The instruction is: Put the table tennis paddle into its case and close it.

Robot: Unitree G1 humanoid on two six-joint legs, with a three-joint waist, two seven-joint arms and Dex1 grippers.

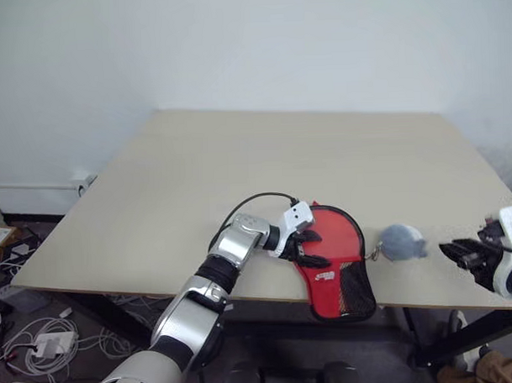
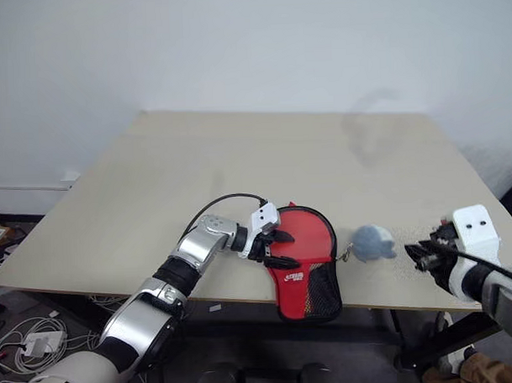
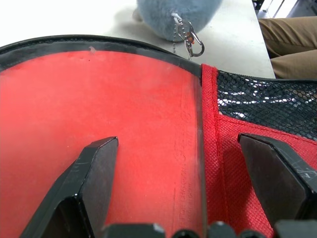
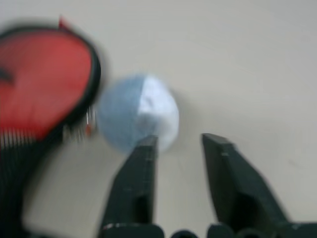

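The red case (image 1: 334,256) lies flat near the table's front edge, its black mesh pocket (image 1: 354,291) toward me. My left gripper (image 1: 313,250) rests over the case's left side, open, one finger (image 3: 89,173) on the smooth red face and the other above the woven part by the mesh. The table tennis paddle is hidden. To the right of the case, my right gripper (image 2: 414,255) hovers above the table, open and empty, pointing at a grey-blue plush lump (image 2: 373,241) and not touching it.
The plush lump (image 3: 173,12) hangs from the case by a small metal clip (image 3: 190,42). The beige table (image 1: 280,157) runs back to a white wall. Cables (image 1: 34,334) lie on the floor at the left. A person's tan trousers (image 3: 287,39) show beyond the table edge.
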